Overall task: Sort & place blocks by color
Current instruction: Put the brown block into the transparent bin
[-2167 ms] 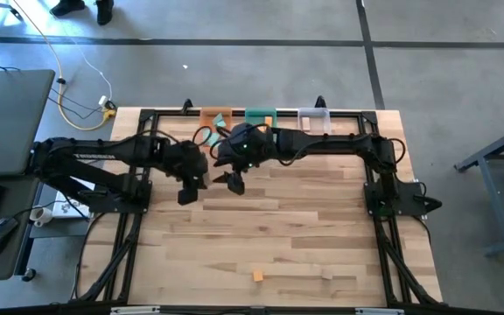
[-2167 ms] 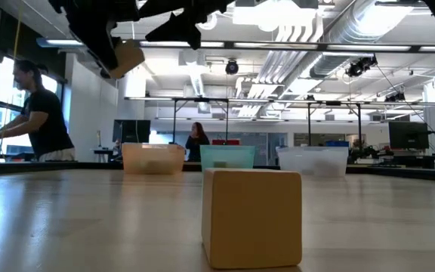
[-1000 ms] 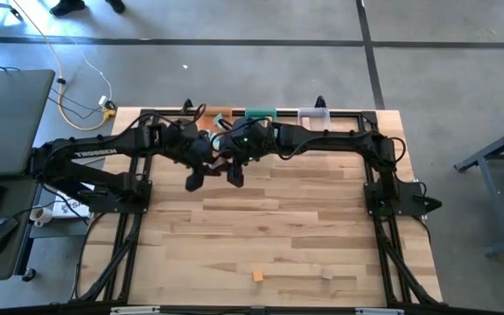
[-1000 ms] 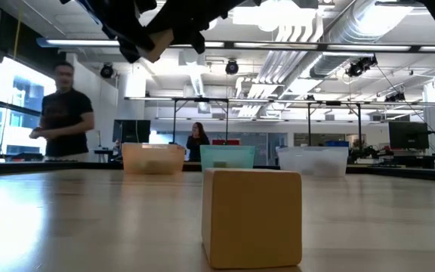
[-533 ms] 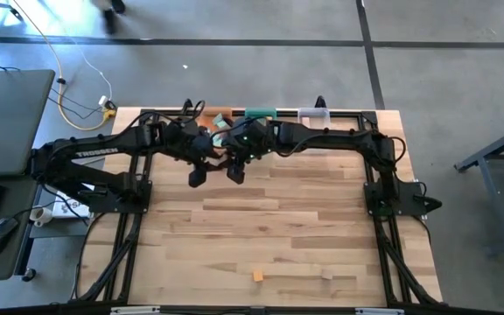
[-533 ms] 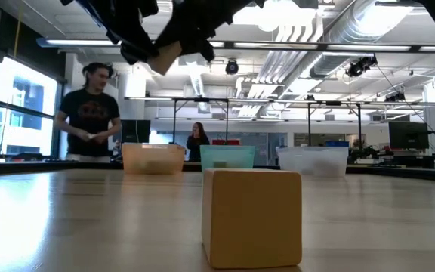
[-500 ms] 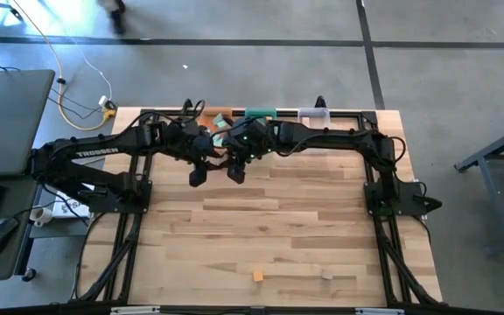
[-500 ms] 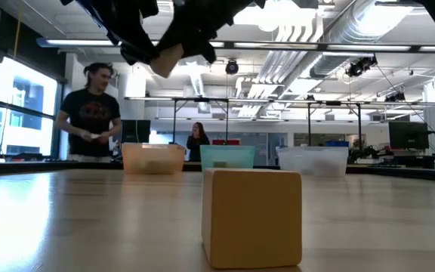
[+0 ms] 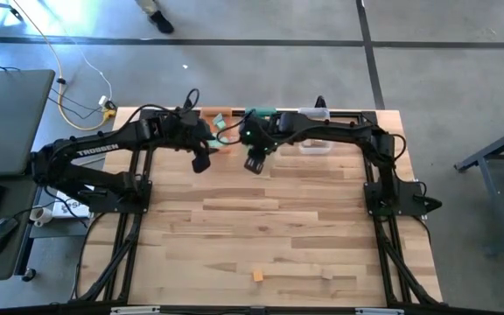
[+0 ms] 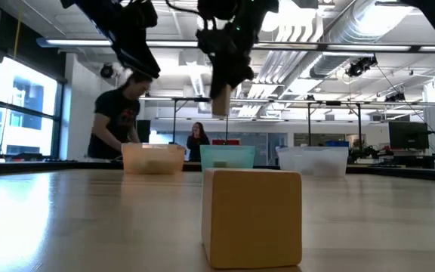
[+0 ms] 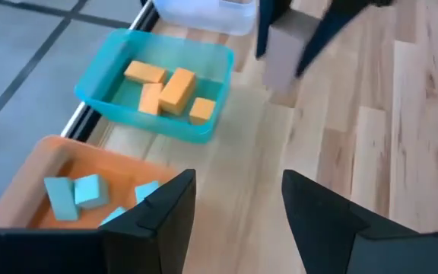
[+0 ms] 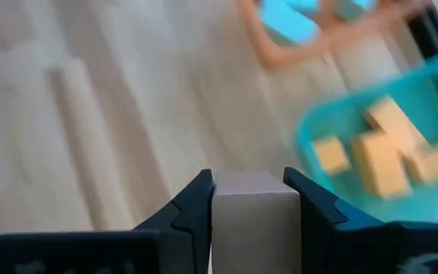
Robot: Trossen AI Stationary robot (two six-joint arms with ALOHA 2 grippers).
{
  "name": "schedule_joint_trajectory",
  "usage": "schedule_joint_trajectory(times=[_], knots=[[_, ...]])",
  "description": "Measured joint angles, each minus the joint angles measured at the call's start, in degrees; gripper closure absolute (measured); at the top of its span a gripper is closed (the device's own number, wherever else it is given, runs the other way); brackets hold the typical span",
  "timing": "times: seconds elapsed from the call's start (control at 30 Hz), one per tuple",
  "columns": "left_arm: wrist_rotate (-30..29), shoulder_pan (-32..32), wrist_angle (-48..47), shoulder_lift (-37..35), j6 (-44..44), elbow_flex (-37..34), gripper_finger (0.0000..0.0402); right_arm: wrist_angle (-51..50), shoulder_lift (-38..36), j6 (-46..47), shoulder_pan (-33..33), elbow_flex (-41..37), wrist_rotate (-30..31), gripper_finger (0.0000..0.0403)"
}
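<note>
A: So, from above, where are my hands?

B: Your left hand (image 9: 201, 164) and right hand (image 9: 254, 164) hang near the far trays.

A: Low view?

B: Your right hand carries a plain tan wooden block (image 10: 220, 102) aloft; another tan wooden cube (image 10: 252, 217) sits on the wooden table (image 10: 66, 219).

A: Left wrist?

B: My fingers (image 11: 162, 217) stand apart, empty, above the tabletop.

A: Right wrist?

B: The fingers clamp the block (image 12: 251, 221). Releasing early could drop it among the orange blocks (image 12: 379, 152).

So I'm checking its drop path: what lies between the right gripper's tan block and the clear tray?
In the left wrist view, only bare tabletop separates the tan block from the clear tray.
</note>
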Motion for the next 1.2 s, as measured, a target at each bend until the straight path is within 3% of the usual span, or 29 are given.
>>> schedule_joint_trajectory(times=[0.73,1.0,1.2], knots=[[0.20,9.59,-0.20,0.01,-1.42,0.00,0.0218,-20.38,-0.04,4.50,-16.89,-0.98,18.42,0.0297],[0.20,9.95,-0.20,0.02,-1.45,0.00,0.0218,-20.73,-0.04,7.51,-22.48,-0.98,17.99,0.0297],[0.20,9.95,-0.20,0.01,-1.39,0.00,0.0218,-20.76,0.68,8.32,-26.75,-0.97,11.92,0.0297]])
